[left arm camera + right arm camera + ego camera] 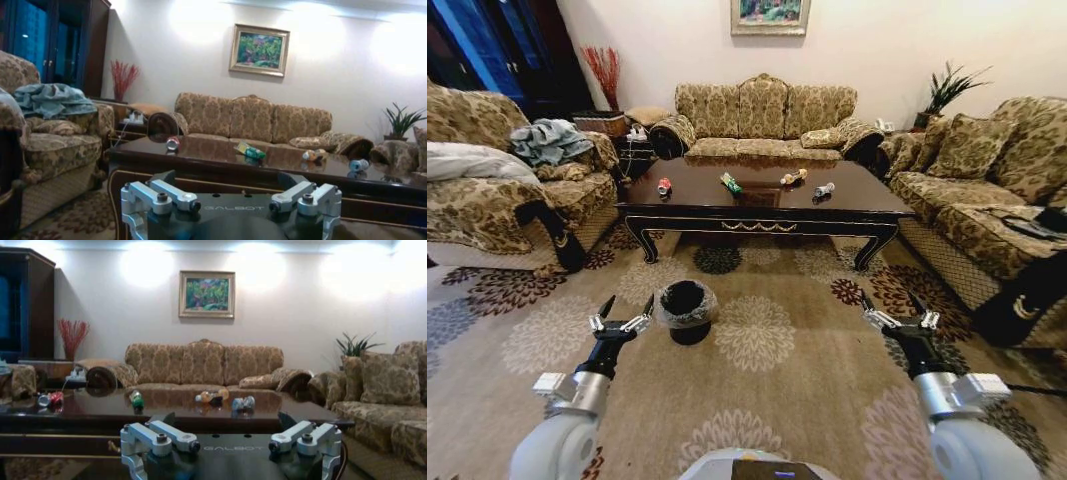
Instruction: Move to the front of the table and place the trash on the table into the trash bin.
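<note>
Trash is being shown in a row on the bench (857, 200), well beyond both hands: red can (664, 186), green wrapper (731, 183), tan bottle piece (793, 177), grey-white bottle (824, 189). The wrapper's long axis is lying slantwise to the bench front. Left hand (621, 318) and right hand (897, 313) are being held wide open, empty, short of the bench; the can is judged nearer the left hand. The trash bin (687, 305) is standing before the bench, just beside the left hand.

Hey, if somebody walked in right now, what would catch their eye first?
The glossy dark brown coffee table ahead, with a red crushed can, green wrapper, tan-orange bottle piece and small grey-white bottle on top. The small black bag-lined bin stands on the patterned carpet before it.
</note>
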Available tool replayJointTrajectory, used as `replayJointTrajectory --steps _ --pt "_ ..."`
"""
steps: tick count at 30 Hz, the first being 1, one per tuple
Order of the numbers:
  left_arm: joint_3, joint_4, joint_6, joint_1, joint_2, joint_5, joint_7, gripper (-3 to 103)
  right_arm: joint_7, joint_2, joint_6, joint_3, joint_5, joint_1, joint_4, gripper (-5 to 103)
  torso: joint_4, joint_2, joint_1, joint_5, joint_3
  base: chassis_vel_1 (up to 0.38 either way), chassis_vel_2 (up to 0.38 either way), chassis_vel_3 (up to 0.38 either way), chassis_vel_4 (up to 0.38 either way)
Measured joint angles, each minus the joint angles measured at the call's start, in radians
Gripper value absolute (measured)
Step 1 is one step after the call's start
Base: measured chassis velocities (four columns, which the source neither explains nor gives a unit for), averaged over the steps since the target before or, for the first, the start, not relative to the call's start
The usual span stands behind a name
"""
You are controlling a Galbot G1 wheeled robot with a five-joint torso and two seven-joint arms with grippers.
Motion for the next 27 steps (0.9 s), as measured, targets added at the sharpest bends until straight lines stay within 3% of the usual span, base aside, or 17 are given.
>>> replayJointTrajectory --steps 6,27 --pt "0.012 -0.030 -0.003 0.038 -0.039 0.051 0.001 100 0.002 -0.014 -0.014 0.031 0.018 0.021 -0.013 100 0.0002 0.000 0.000 0.0000 0.000 0.000 0.000 0.000 0.000" --pt "0.002 -0.015 -0.021 0.047 -0.022 0.052 0.010 100 0.023 -0.007 -0.010 -0.028 -0.027 0.040 -0.020 100 0.0001 0.000 0.000 -0.0001 0.000 0.000 0.000 0.000 0.000"
